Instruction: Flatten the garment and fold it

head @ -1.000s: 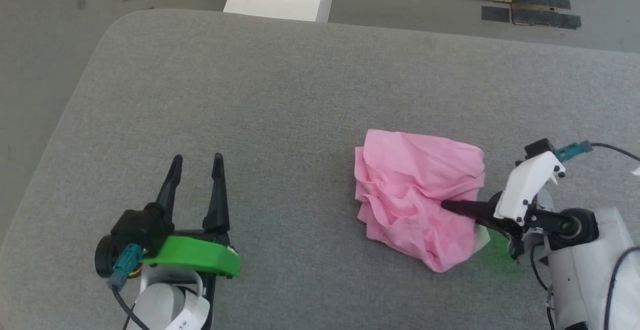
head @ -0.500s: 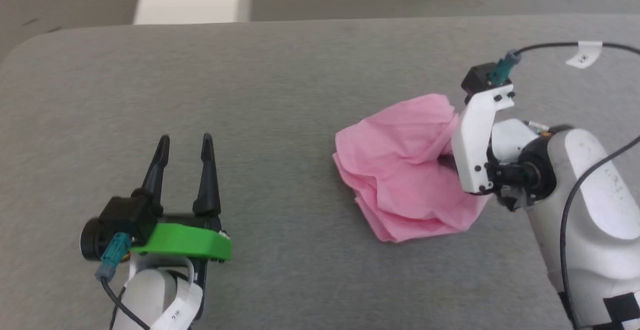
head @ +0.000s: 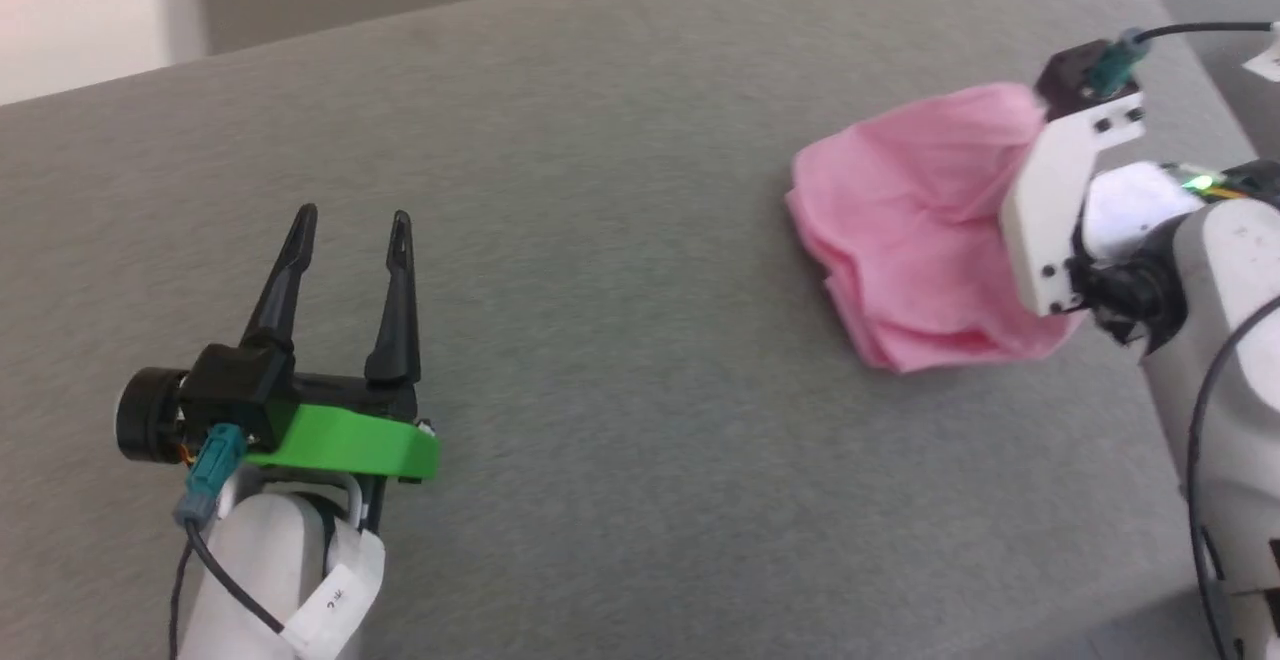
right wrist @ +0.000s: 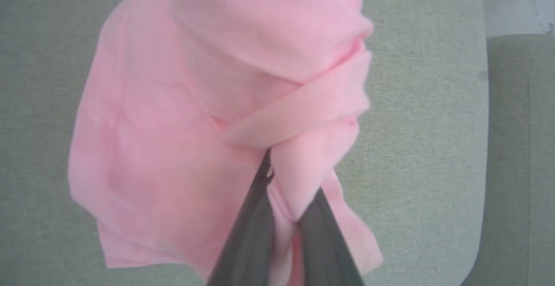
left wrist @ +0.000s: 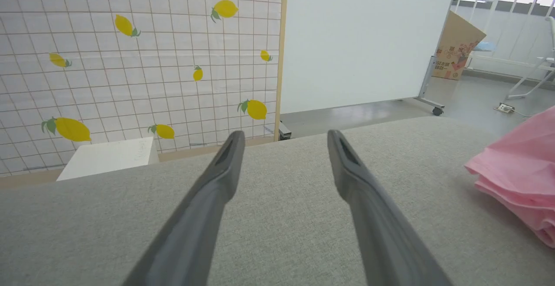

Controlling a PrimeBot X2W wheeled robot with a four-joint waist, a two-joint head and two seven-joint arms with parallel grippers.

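Table (head: 600,190): grey woven fabric top, matte, with rounded corners. The broad bare stretch left of the cloth gives good room for spreading.
Garment (head: 910,230): thin, soft pink cloth, bunched in layered folds at the far right of the table, near its right edge. Its upper part is drawn up and the lower folds seem to rest on the top. Waistband and label cannot be made out.
Right gripper (right wrist: 286,190): dark tapered fingers pinched on a twisted fold of the garment. The step looks like carrying it to the right to set it down, still folded. It is best lowered slowly so the layers stay together, away from the edge.
Left gripper (head: 352,215): fingers spread wide and empty, at the near left, well apart from the garment. It should stay clear while the cloth is set down.
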